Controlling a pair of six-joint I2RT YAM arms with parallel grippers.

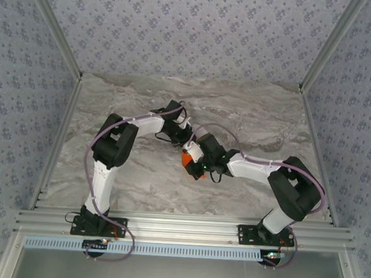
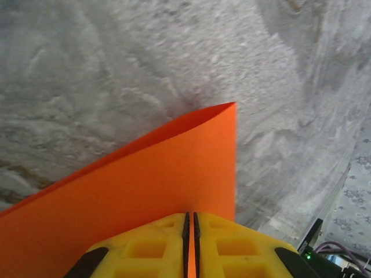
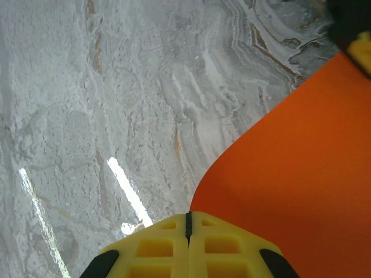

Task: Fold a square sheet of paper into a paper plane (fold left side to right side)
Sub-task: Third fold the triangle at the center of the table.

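The square sheet of paper is bright orange and shows as a small patch between the two wrists at mid-table. My left gripper is closing on it, the orange edge running through the slit between the yellow fingers; the sheet rises ahead to a corner, held off the marble. My right gripper is shut, pinching the sheet at its edge, and the paper bows away to the right. From above, the left gripper and right gripper nearly touch. A paper plane is yet to be folded.
The grey marble table spreads on all sides of the arms. Aluminium rails run along the near edge and patterned walls close in the back and sides. A yellow fingertip of the left gripper shows above the sheet.
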